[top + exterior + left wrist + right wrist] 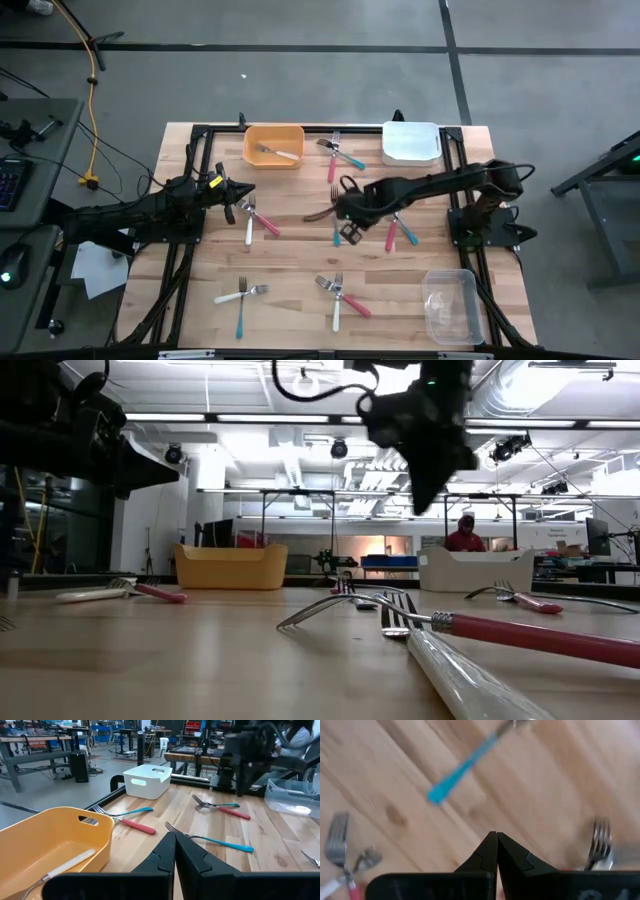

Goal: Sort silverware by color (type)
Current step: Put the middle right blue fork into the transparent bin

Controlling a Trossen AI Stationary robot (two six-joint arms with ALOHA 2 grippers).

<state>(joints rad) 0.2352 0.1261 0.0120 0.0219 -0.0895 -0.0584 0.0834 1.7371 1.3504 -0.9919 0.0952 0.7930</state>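
Observation:
Small forks with white, red-pink or teal handles lie flat in pairs across the wooden table [300, 260]. One white-handled fork [278, 153] lies inside the orange bin [273, 146]. My left gripper [243, 195] [175, 842] is shut and empty, hovering beside a white and a red-pink fork [256, 218]. It faces across the table. My right gripper [346, 226] [496, 840] is shut and empty. It hangs well above the table's middle [420, 495], pointing down near a teal fork [462, 767].
A white bin [411, 143] stands at the far edge, right of the orange one. A clear plastic container [450, 305] sits at the near right corner. More forks lie near the far edge [340, 152], at the near left [240, 296] and near the middle [340, 292]. A person [465, 532] shows far behind the table.

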